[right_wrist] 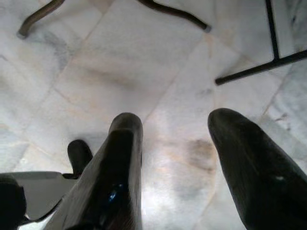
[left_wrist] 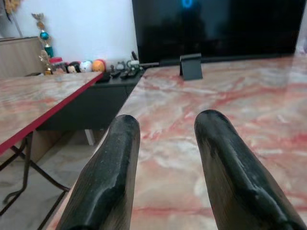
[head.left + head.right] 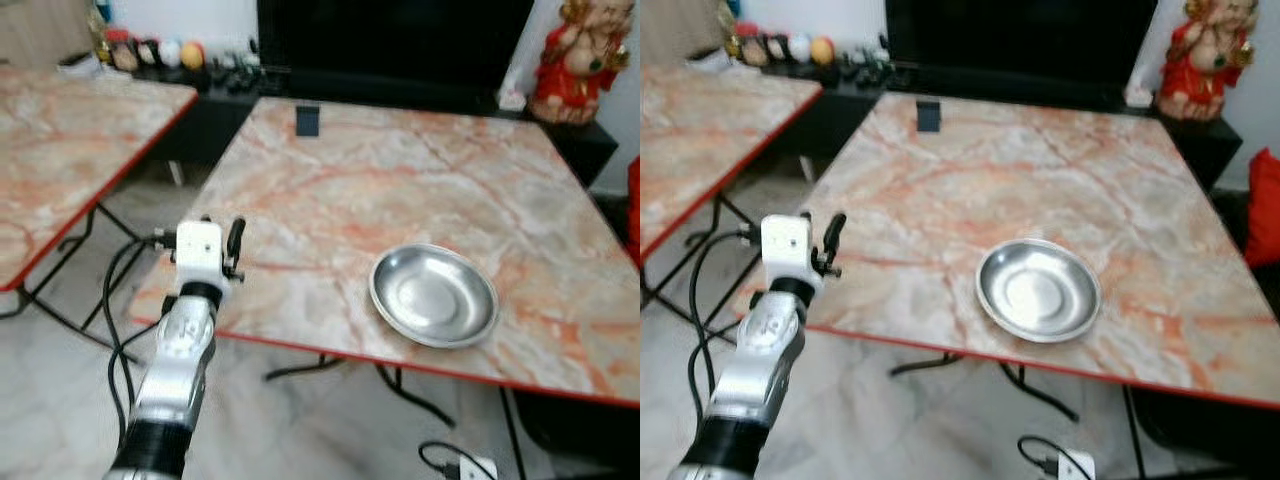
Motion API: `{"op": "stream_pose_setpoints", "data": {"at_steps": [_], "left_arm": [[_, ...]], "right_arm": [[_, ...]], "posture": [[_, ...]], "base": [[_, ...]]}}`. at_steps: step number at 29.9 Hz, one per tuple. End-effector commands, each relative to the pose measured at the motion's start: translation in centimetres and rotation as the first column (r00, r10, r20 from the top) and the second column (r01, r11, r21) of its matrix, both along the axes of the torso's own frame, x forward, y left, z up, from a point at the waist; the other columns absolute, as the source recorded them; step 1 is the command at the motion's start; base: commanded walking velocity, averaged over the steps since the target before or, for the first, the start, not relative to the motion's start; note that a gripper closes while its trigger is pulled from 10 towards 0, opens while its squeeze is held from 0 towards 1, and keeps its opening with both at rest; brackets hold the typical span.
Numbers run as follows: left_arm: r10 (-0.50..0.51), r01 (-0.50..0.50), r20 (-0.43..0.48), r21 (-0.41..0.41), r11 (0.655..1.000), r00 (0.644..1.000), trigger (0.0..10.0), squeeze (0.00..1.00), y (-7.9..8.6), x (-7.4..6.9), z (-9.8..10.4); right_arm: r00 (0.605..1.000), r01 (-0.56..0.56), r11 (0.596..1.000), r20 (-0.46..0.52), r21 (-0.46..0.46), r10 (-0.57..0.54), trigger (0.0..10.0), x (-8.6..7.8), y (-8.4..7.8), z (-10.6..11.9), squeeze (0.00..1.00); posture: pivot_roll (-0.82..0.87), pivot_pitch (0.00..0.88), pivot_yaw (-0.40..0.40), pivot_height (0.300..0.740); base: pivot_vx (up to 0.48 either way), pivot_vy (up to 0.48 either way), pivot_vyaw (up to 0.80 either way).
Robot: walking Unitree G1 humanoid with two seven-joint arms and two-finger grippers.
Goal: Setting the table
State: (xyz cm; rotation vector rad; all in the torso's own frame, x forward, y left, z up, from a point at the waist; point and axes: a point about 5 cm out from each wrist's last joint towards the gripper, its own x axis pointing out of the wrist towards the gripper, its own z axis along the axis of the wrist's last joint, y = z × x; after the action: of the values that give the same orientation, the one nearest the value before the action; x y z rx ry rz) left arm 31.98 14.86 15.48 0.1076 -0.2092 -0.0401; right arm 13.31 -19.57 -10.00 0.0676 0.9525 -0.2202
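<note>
Step in hand, as judged: early table-setting, one piece laid, nothing carried. Steel plate (image 3: 434,295) on marbled table (image 3: 330,190), toward near edge, right of centre, empty, upright, apart from all else.

Left gripper (image 3: 222,243): raised at near left corner of table, just over the red edge, well apart from plate. Fingers (image 2: 108,177) spread, nothing between them, aimed across the tabletop toward the far side. Silver forearm rising steeply from below, cable looped beside it.

Right gripper (image 1: 170,163): hanging low, aimed at pale tiled floor (image 1: 120,62) among table legs. Fingers spread, empty. Moving.

Other items: small dark stand (image 3: 307,120) at far edge of table, left of centre. Second marbled table (image 3: 60,130) to the left, well apart. Dark screen (image 3: 400,40) beyond far edge. Red-clad figurine (image 3: 578,60) at far right. Row of small ornaments (image 3: 150,52) at far left.

Next move, as judged: another item needed, none within reach; likely calls for turning away to fetch one, or reaching right toward plate to adjust its position.
</note>
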Motion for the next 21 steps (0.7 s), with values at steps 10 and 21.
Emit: {"op": "stream_pose_setpoints", "data": {"at_steps": [10,21], "left_arm": [[-0.012,0.012,0.011,0.010,1.000,1.000,10.0,0.00,-0.35,0.01,0.45],[-0.006,0.006,0.009,0.018,1.000,1.000,10.0,0.00,-0.32,-0.23,0.24]], "right_arm": [[1.000,0.018,1.000,-0.011,0.007,-0.018,10.0,-0.38,0.02,-0.14,0.00],[1.000,0.021,1.000,-0.012,0.005,-0.021,10.0,-0.38,-0.13,-0.13,0.00]], "posture": [[0.11,0.000,-0.014,0.731],[0.11,0.000,-0.023,0.731]], "base": [[0.000,0.343,0.00],[0.000,0.345,0.00]]}}
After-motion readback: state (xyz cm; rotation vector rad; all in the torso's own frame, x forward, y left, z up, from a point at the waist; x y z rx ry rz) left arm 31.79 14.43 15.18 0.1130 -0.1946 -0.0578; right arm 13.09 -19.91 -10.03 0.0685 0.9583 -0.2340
